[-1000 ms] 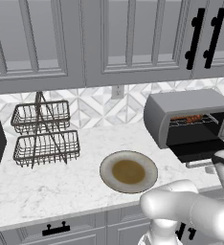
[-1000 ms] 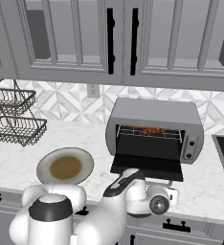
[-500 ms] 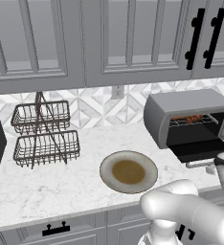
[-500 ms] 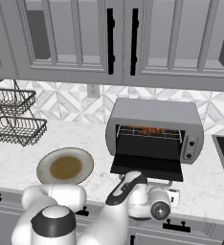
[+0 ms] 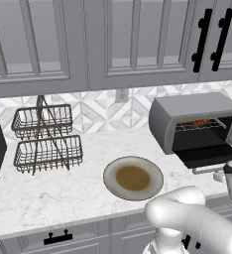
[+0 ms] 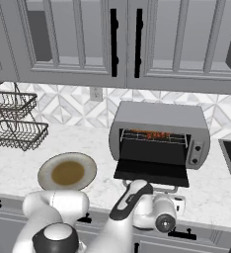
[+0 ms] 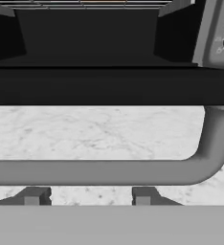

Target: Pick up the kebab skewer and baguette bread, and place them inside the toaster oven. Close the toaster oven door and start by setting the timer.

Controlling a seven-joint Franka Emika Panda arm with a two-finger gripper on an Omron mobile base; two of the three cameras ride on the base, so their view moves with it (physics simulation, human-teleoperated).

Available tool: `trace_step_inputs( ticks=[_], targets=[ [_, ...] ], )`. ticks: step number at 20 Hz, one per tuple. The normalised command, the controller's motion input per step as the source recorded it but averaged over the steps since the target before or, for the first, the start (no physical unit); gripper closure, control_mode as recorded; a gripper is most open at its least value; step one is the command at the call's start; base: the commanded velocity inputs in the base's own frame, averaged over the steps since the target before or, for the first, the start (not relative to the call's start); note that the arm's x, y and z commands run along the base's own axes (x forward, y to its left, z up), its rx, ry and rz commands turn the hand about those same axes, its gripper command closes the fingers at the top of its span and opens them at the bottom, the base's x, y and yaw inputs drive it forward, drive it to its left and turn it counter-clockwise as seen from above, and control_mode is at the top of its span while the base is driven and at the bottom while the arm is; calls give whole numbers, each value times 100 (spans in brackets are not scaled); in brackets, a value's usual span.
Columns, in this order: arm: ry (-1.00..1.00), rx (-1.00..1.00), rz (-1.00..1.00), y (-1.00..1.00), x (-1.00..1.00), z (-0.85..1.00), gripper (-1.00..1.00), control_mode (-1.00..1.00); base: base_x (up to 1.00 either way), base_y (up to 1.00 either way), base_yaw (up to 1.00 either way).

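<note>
The toaster oven [image 6: 159, 133] sits on the marble surface [image 5: 63, 188], its door [image 6: 152, 170] hanging open and flat, the food on its rack. The fingers [image 7: 87, 197] stand parted just below the door handle [image 7: 109, 171], gripping nothing. A plate [image 5: 133, 177] and wire baskets [image 5: 46, 141] stand to the left. No writing is legible.

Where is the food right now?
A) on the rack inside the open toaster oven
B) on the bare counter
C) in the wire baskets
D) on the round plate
A: reddish-brown food lies on the wire rack inside the toaster oven, whose toaster oven door hangs open; the plate holds none.
</note>
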Motion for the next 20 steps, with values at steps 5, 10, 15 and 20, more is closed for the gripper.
trace_step_inputs(
  ticks=[5, 10, 15, 20],
  targets=[
    [-10, 0, 0, 9, 25, 44, -100, -100, 0, 0, 0],
    [-15, 0, -2, 10, 14, 72, -100, -100, 0, 0, 0],
    [-10, 0, -1, 14, 20, 64, -100, -100, 0, 0, 0],
    [-5, 0, 0, 18, 24, 48, -100, -100, 0, 0, 0]
  ],
)
